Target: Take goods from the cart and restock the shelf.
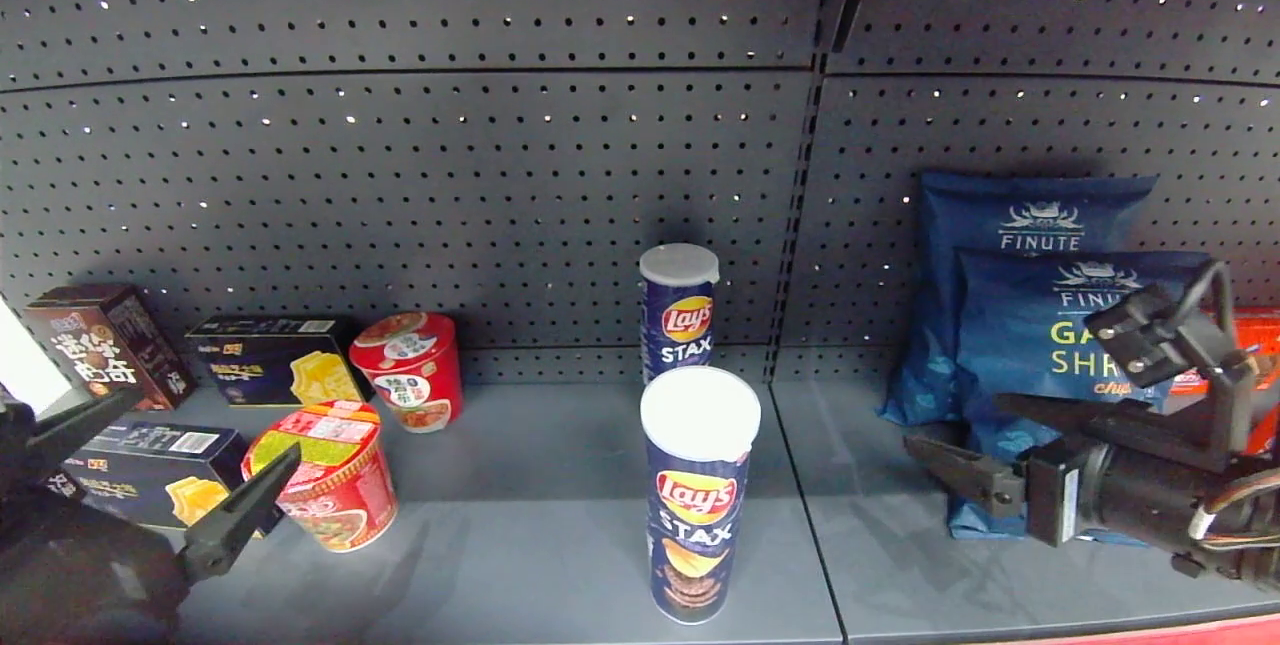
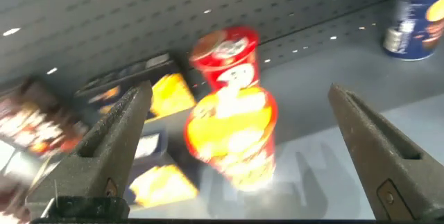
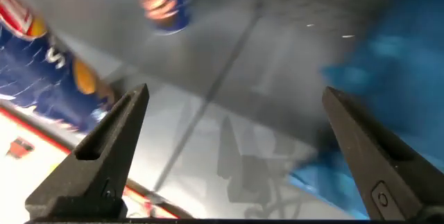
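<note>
While both claws are hanging spread wide and gripping nothing, the left gripper (image 1: pixel 215 420) before the front noodle cup (image 1: pixel 330 475) and the right gripper (image 1: pixel 955 422) before the front chip bag (image 1: pixel 1040 345), the shelf (image 1: pixel 540 525) is carrying two chip canisters. The front canister (image 1: pixel 698 495) and the rear canister (image 1: pixel 678 310) are standing upright in line near the shelf's middle, long axes vertical, lids pointing up. Two noodle cups, counting the rear noodle cup (image 1: pixel 410 370), two bags, counting the rear chip bag (image 1: pixel 1010 225), and three boxes are sitting alongside: the brown box (image 1: pixel 105 345), the rear blue box (image 1: pixel 270 360) and the front blue box (image 1: pixel 150 473).

Grey pegboard wall (image 1: pixel 450 175) behind shelf (image 1: pixel 520 525), light glinting through holes.
</note>
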